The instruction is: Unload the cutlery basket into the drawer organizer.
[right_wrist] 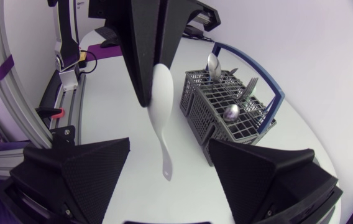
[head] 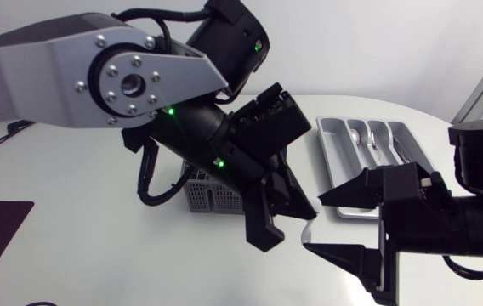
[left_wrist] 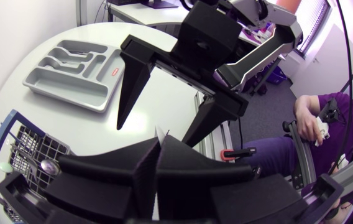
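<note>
Spoon [right_wrist: 163,102], prob. plastic, in L gripper [left_wrist: 158,144]

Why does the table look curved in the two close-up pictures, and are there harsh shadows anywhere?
Both wrist views use fisheye lenses: in the left wrist view the white table bows at its edge and the grey plastic drawer organizer looks skewed; in the right wrist view the grey wire cutlery basket looks tilted. In the head view light is even, shadows soft.

No writing can be read anywhere. A small red label [left_wrist: 115,73] sits on one end rim of the drawer organizer [left_wrist: 64,94] on the worktop [left_wrist: 33,50]; it perhaps carries print, too small to tell.
</note>
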